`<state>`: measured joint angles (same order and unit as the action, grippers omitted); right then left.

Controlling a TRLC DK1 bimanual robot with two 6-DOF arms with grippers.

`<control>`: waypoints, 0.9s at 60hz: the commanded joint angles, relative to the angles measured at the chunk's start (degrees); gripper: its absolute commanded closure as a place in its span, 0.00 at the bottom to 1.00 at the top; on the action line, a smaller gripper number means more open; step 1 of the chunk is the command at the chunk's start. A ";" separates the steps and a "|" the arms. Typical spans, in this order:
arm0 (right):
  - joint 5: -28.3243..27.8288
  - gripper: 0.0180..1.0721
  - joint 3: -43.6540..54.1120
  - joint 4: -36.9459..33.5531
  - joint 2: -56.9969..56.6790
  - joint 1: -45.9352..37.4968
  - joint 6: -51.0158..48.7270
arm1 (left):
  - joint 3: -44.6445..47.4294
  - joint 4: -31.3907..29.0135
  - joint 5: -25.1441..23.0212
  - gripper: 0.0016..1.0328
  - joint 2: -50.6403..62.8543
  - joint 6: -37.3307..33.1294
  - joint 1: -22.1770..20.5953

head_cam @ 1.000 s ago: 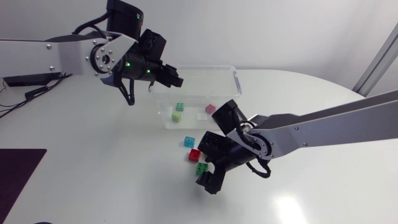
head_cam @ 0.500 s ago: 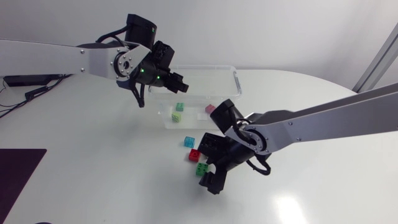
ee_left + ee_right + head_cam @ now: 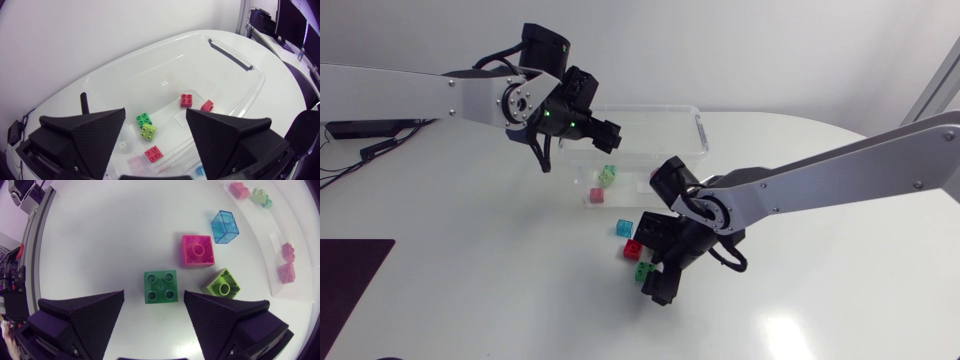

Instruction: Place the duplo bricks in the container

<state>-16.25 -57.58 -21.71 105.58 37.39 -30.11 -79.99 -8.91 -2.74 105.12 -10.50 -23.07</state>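
Swinging in from the left side of the tabletop (image 3: 470, 290), the left gripper (image 3: 603, 128) now hangs over the container (image 3: 660, 108), which stands near the middle of the far edge. A red brick (image 3: 597, 195) shows on its floor where none showed a second ago, and the fingers stand spread with nothing between them. Meanwhile the right gripper (image 3: 154, 294) has crept closer to the loose bricks lying on the tabletop just in front of the container's near wall. Its fingers are wide apart too. The dark green brick (image 3: 160, 286) shows between them, untouched as far as I can tell. A magenta brick (image 3: 196, 251), a lime brick (image 3: 222, 285) and a clear blue cube (image 3: 224, 226) lie just beyond it. I judge the green one light, stiff and hard (smooth plastic, so a bit slippery). It is best pinched low on two opposite flat side walls, with the fingers squared to them rather than across the studs, and kept clear of the lime neighbour.
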 commanded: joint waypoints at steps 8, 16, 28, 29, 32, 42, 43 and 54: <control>1.49 0.45 -1.92 -1.58 2.79 0.14 -1.18 | 2.64 0.03 -0.42 0.08 -3.52 -0.04 0.57; 2.19 0.69 -2.10 -1.22 2.79 0.23 -0.92 | 4.49 -0.15 -0.42 0.08 -6.86 -0.13 0.57; 2.72 0.70 -0.25 -0.79 -0.29 0.32 -0.39 | 7.92 -1.20 -0.33 0.08 -12.48 -0.40 1.10; 2.80 0.70 0.01 -0.79 -0.73 0.32 -0.30 | 8.27 -1.29 -0.33 0.08 -13.01 -0.48 1.27; 2.89 0.70 0.80 -0.79 -2.31 0.32 -0.21 | 9.06 -1.55 -0.42 0.08 -14.33 -0.75 1.54; 3.77 0.71 3.62 -1.14 -8.46 0.23 0.75 | 12.49 -2.96 -0.42 0.08 -18.46 -1.45 1.80; 3.86 0.71 3.88 -1.22 -9.25 0.14 0.84 | 12.92 -2.96 -0.42 0.08 -18.90 -1.45 1.71; 4.47 0.71 5.73 -3.51 -17.69 -1.35 2.25 | 17.58 -5.16 -0.68 0.07 -23.29 -1.98 0.83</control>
<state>-12.14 -53.45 -23.59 91.46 37.08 -29.12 -65.23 -13.19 -2.76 84.25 -11.60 -21.65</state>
